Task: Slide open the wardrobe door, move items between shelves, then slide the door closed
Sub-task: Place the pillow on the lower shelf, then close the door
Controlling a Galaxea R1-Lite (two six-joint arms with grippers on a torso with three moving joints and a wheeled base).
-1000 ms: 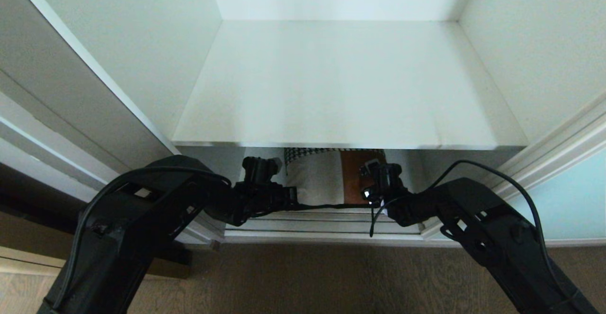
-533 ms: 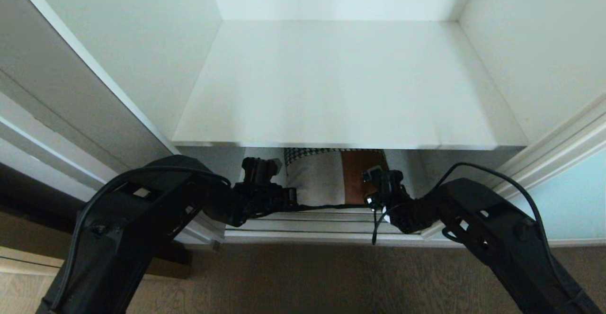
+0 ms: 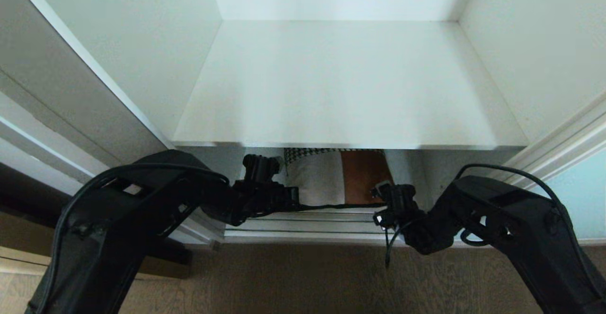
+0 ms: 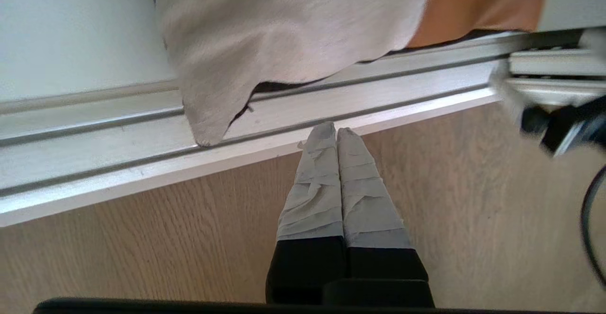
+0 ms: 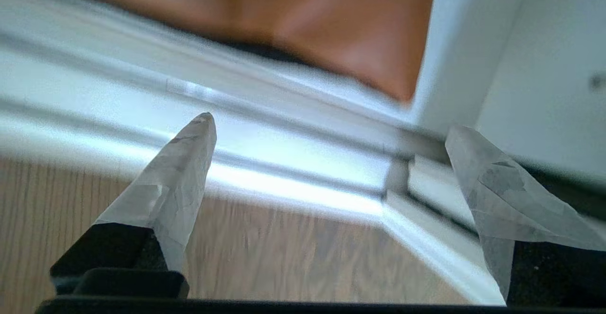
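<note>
Taped hands point(image 4: 336, 134) near soft cushion point(image 4: 293, 30)

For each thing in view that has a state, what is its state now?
Sliding wardrobe door: slid open, at the right.
Cushion: lying on the lower shelf, one corner over the door track.
Upper shelf: bare.
Left gripper: shut, holding nothing.
Right gripper: open, holding nothing.

upper shelf point(image 3: 341, 86), a broad white board with a pale grey front edge, bare all the way across. just below it sits the lower shelf point(image 4: 71, 30), and there's the cushion point(image 3: 326, 176) lying on it, cream panel next to rust-orange, a strip of houndstooth at the back. one cream corner droops over the silver door track point(image 4: 118, 134) at the front. below that runs the brown wood-grain floor point(image 3: 303, 281).
</note>
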